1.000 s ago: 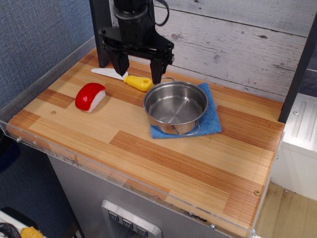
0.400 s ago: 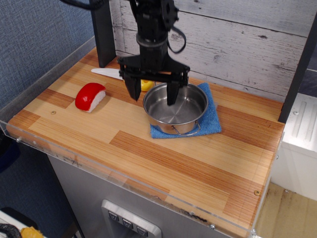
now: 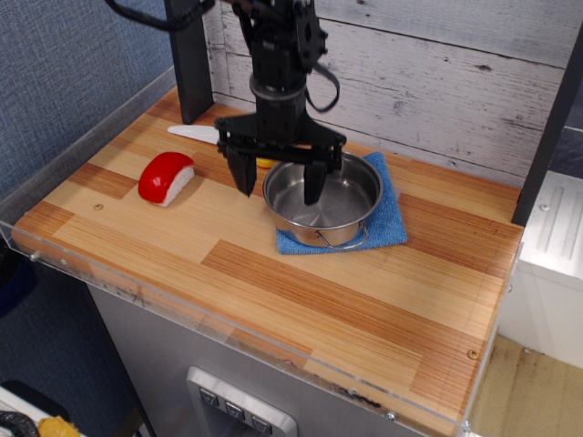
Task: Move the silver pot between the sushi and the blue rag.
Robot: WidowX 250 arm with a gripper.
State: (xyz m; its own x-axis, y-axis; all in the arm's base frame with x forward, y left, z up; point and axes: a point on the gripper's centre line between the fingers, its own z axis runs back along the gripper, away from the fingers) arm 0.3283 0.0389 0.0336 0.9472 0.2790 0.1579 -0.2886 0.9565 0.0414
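The silver pot (image 3: 322, 198) sits on the blue rag (image 3: 386, 218), right of the sushi (image 3: 166, 177) on the table (image 3: 273, 282), while the gripper (image 3: 278, 187) straddles its left rim, spread wide and holding nothing.

A single view looks down obliquely from the front at the wooden table (image 3: 301, 300), fairly near.

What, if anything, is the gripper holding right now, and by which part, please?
Nothing yet: the gripper is open, one finger inside the pot and one outside its left rim.
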